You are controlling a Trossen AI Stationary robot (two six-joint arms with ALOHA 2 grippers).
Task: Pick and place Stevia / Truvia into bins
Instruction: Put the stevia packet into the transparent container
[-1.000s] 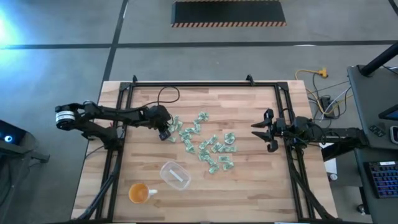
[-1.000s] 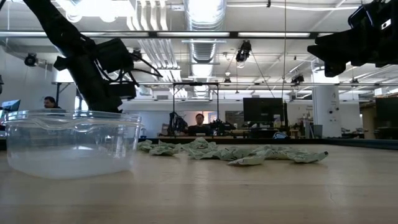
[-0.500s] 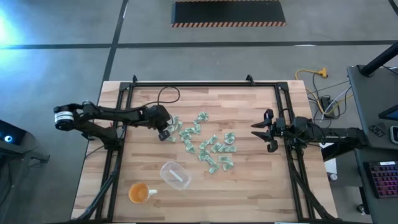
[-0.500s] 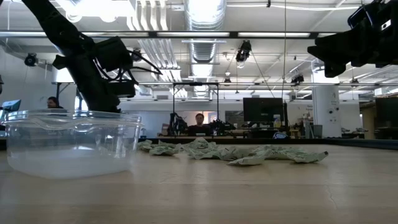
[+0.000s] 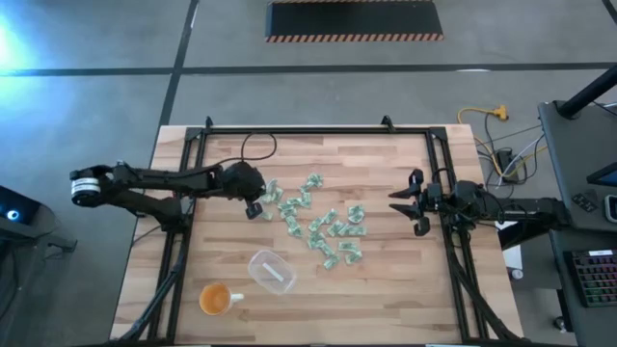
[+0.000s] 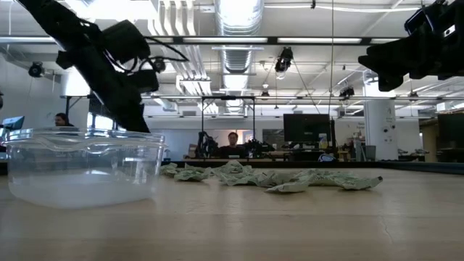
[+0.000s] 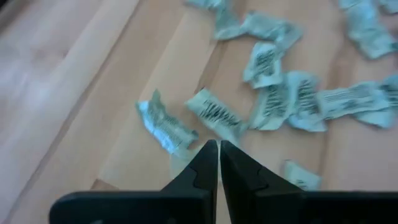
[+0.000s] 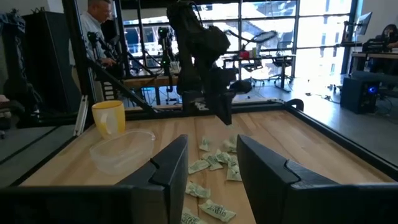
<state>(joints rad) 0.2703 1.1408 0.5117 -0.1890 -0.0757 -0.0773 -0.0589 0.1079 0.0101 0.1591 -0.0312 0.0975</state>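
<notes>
Several pale green and white Stevia / Truvia packets (image 5: 318, 222) lie loose on the wooden table's middle, also seen as a low heap of packets (image 6: 268, 177). The clear bin (image 5: 271, 271) stands nearer the front edge, left of centre. My left gripper (image 7: 214, 146) is shut and slants down over the heap's left end, a little above the table. One packet (image 7: 214, 115) lies right at its tips. My right gripper (image 8: 212, 174) is open and level at the table's right edge, apart from the packets. My left gripper's shut fingertips (image 7: 205, 155) meet at the near end of one packet (image 7: 211, 127), slanting down from the table's left. I cannot tell whether they touch it or have any paper between them.
An orange cup (image 5: 216, 299) with a handle stands near the front left corner, beside the bin (image 8: 121, 149). A black frame rail (image 5: 308, 131) runs round the table. People sit and stand in the room beyond (image 6: 232, 141).
My left gripper has risen from the heap's left end and drawn back a little toward the table's left edge; in the low view it now stands higher above the bin's rim. The packets on the table lie as before.
</notes>
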